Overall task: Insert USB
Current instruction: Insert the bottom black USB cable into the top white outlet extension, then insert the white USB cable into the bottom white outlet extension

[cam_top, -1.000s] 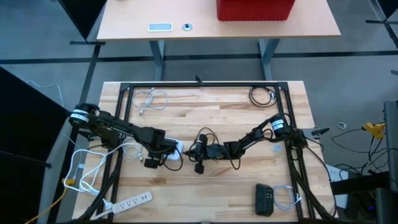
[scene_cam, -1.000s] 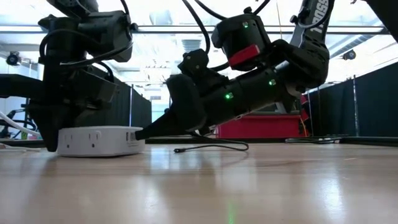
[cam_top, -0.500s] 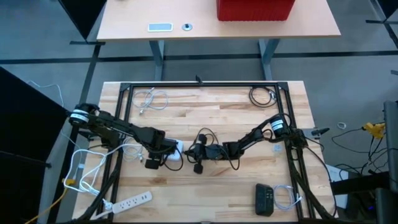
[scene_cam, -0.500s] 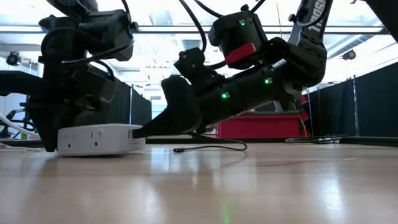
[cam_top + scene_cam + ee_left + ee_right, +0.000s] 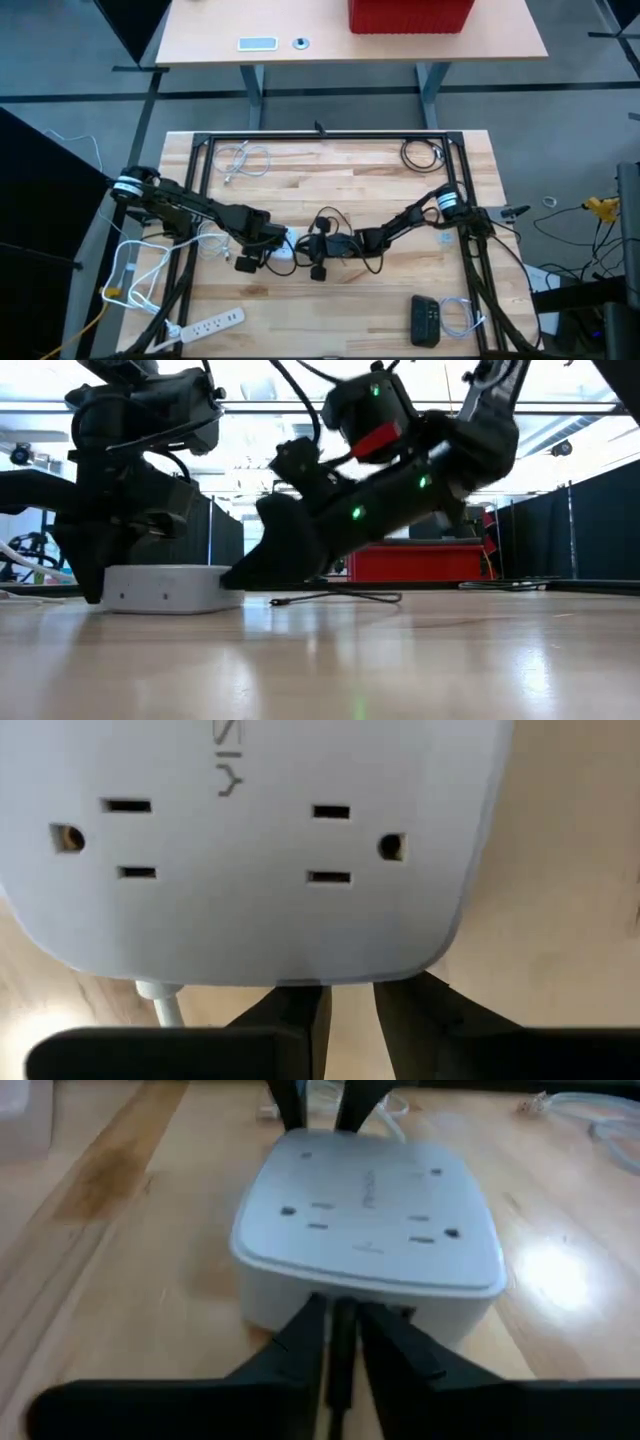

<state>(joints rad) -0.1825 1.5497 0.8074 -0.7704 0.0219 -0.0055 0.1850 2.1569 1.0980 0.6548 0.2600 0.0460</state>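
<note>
Near the lower edge of the high view, a white power strip [image 5: 205,325] lies at lower left of the wooden bench [image 5: 330,310], and a dark device [image 5: 426,320] with a coiled white cable [image 5: 459,318] lies at lower right. At mid-frame the two arms meet over a white charging hub [image 5: 283,243]. The left hand [image 5: 262,243], entering from the left, is slightly open against the hub; in the left wrist view its dark fingers [image 5: 300,1010] press the hub's edge [image 5: 250,850], beside the white cord [image 5: 165,1010]. The right hand [image 5: 307,243], entering from the right, is nearly closed on a black USB plug [image 5: 341,1345], which stands at the hub's front face [image 5: 370,1295] in the right wrist view; whether the plug is seated cannot be told. In the low view the hub [image 5: 165,588] rests on the bench at centre left, with the right hand's tip [image 5: 245,572] touching its end. A black cable [image 5: 378,262] trails below the right arm. Farther up the frame, a coiled white cable [image 5: 243,160] lies at upper left and a coiled black cable [image 5: 421,153] at upper right. Beyond the bench stands a second table [image 5: 200,40] bearing a red box [image 5: 410,14].
</note>
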